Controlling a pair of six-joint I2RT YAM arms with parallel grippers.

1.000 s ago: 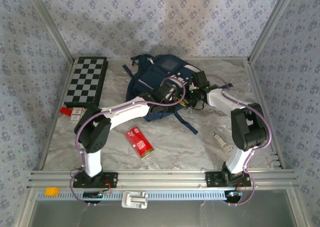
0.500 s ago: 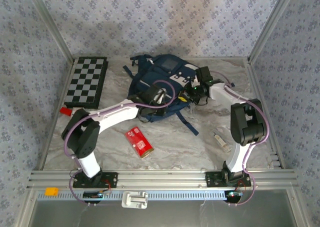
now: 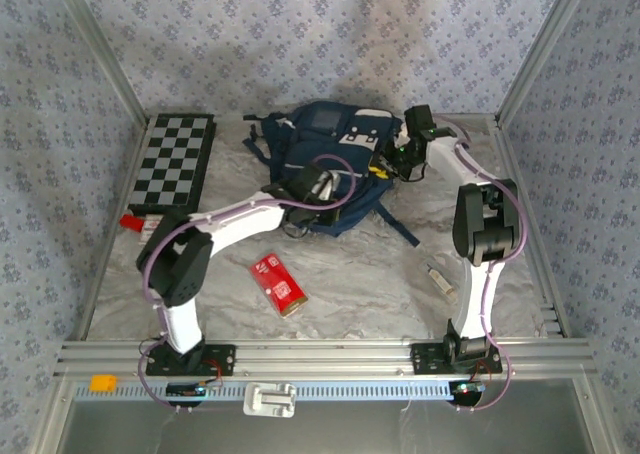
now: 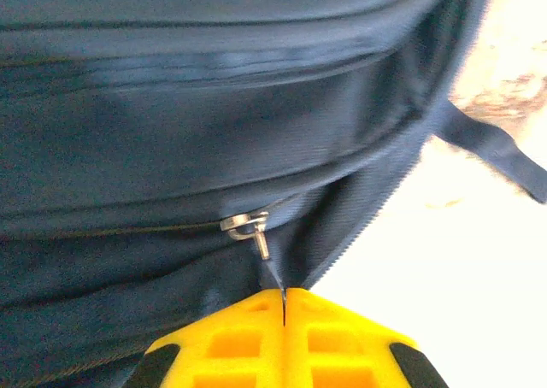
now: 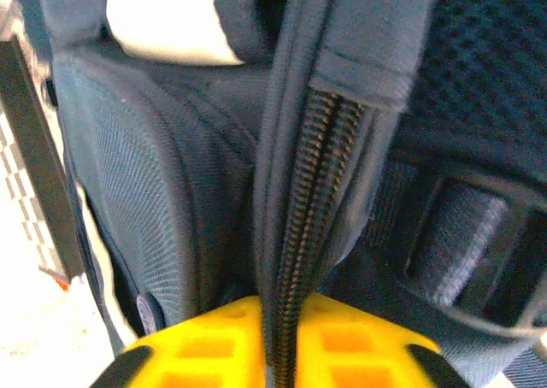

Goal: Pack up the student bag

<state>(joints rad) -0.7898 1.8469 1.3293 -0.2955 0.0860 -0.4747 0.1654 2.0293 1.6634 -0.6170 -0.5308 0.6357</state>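
Left jaws: the left gripper has its yellow fingers pressed flat together, pinching the thin tab of the zip pull where it hangs from its metal slider.
Right jaws: the right gripper is nearly closed, its yellow fingers clamping a ridge of fabric with the zip teeth running down between them.
Held thing: both grips are on the student bag, a navy backpack with white patches.
Left arm pose: from the top camera, the base sits at the near edge, the elbow is raised over the near-left part of the table, and the white forearm stretches far and rightward, putting the left gripper at the bag's near side.
Right arm pose: the upper link stands upright from the near-right base and the forearm angles far and leftward, so the right gripper meets the bag's right side.
Bag place: centre of the far edge, lying flat, with a dark strap trailing toward the near right.
Around: a chessboard lies at the far-left corner; a red packet lies near the table's middle, well apart from the bag.
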